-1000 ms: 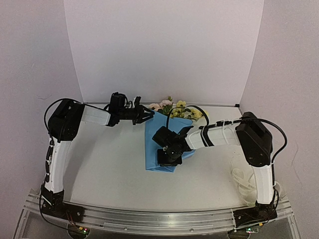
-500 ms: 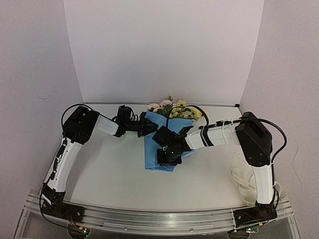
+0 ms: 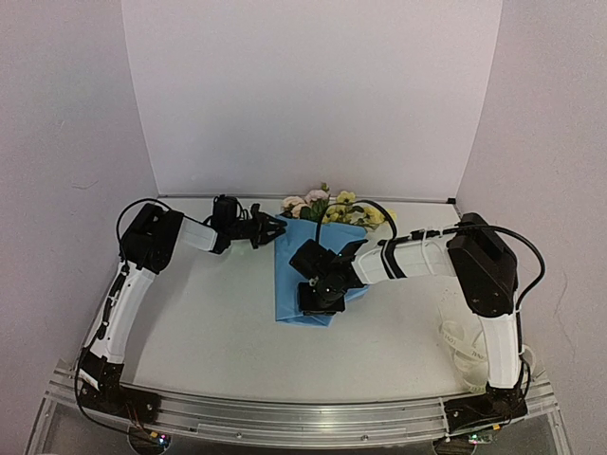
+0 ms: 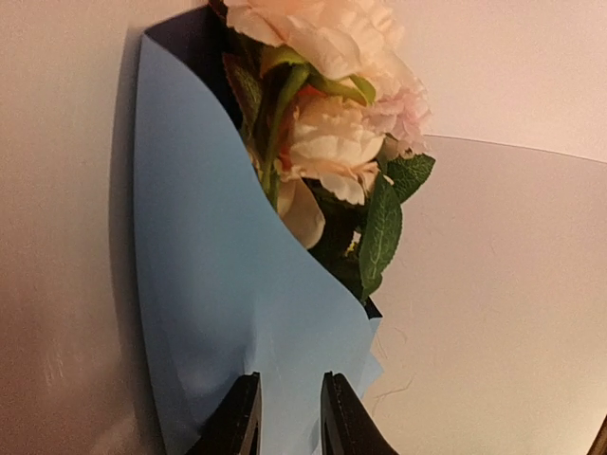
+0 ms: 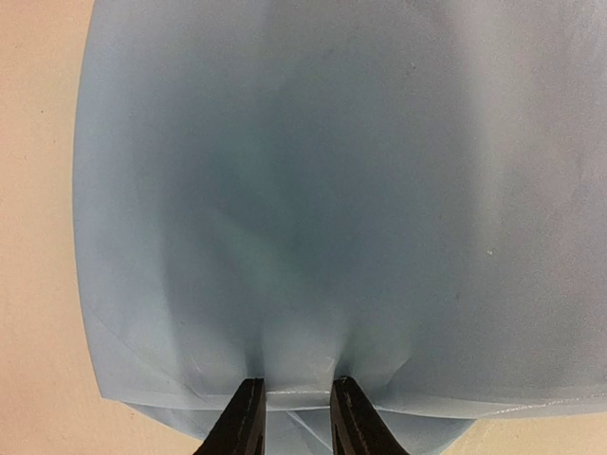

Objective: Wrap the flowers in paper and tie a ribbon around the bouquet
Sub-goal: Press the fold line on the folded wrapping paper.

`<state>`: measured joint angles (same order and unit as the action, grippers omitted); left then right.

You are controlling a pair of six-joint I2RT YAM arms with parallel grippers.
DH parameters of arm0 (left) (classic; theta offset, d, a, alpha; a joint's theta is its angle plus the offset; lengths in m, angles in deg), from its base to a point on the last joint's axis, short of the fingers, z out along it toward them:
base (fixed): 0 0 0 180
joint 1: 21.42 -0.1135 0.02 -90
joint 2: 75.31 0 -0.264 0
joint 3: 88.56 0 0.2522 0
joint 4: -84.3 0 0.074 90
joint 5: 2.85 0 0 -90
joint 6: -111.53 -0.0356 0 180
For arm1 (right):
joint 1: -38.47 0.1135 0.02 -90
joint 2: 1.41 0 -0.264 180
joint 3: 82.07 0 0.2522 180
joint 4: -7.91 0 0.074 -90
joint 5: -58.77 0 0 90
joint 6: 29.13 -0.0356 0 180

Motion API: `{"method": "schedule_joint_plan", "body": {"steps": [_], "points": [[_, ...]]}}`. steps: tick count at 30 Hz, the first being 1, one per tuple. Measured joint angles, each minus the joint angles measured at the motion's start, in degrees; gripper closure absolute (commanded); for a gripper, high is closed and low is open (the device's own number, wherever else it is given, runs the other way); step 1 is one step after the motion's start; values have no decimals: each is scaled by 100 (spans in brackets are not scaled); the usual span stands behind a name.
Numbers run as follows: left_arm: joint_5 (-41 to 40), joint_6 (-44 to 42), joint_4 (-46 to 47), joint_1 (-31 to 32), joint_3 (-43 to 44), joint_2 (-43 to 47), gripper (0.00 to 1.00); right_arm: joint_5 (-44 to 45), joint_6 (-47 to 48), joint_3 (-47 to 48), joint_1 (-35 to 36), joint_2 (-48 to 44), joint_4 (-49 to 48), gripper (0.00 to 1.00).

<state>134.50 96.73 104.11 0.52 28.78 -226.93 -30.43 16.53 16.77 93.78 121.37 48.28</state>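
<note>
The bouquet lies mid-table as blue paper (image 3: 302, 284) folded over the flowers (image 3: 327, 205), whose pink and yellow blossoms stick out at the far end. In the left wrist view the pink flowers (image 4: 332, 142) rise from the paper (image 4: 209, 284). My left gripper (image 3: 272, 230) is at the paper's far left corner, jaws a narrow gap apart with paper showing in the gap (image 4: 289, 412); a pinch cannot be made out. My right gripper (image 3: 318, 300) bears down on the near part, jaws narrowly set on a puckered fold of paper (image 5: 446, 237) at its edge (image 5: 297, 412). The ribbon (image 3: 463, 343) lies loose at the right.
The ribbon's loops rest on the table beside the right arm's upright link (image 3: 498, 332). White walls (image 3: 313, 95) close in the back and both sides. Bare tabletop (image 3: 209, 313) stretches left of the paper, and a metal rail (image 3: 303, 422) runs along the near edge.
My left gripper swung in over the paper's far left corner, then drew back a little to the left. The right gripper and the paper have stayed put.
</note>
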Motion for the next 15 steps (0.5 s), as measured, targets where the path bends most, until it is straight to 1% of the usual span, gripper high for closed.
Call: {"method": "schedule_joint_plan", "body": {"steps": [9, 15], "points": [[-556, -736, -1770, 19, 812, -80, 78, 0, 0, 2, 0, 4, -1, 74], [-892, -1515, -3052, 85, 1413, -128, 82, -1, 0, 7, 0, 10, -4, 74]]}}
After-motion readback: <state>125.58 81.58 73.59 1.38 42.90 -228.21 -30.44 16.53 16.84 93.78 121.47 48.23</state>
